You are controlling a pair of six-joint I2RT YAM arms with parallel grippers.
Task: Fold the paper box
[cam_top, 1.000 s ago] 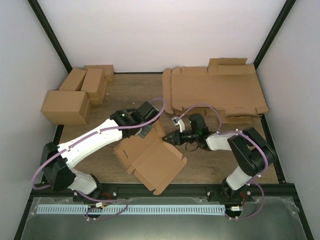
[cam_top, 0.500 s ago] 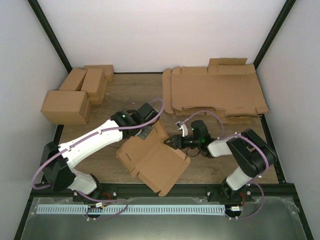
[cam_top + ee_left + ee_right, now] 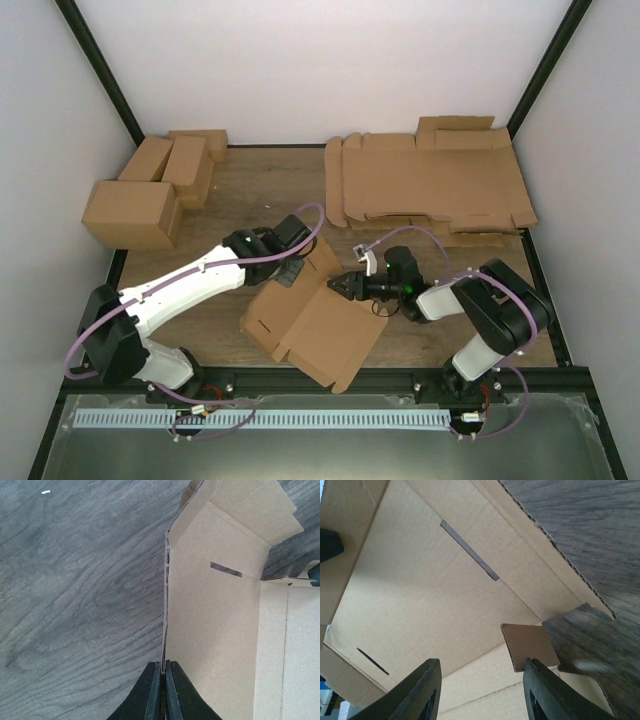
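Paper box (image 3: 315, 330) wall clamped by left gripper (image 3: 163, 667); right gripper (image 3: 338, 284) spread, empty, inside; risk of miscreasing from crooked push.

Two bench-mounted arms: the left arm (image 3: 190, 280) wears long white shells between black joints, while the right arm (image 3: 497, 310) is mostly black with two white sections. Lilac cables (image 3: 320, 215) loop along both. A green light (image 3: 406, 288) glows near the right wrist. The fingers (image 3: 422, 692) of the right gripper (image 3: 481, 664) are matte black.

Lab robot cell: white enclosure walls (image 3: 330, 60), black frame (image 3: 100, 68), wooden table (image 3: 260, 190), cardboard stacks (image 3: 430, 185).
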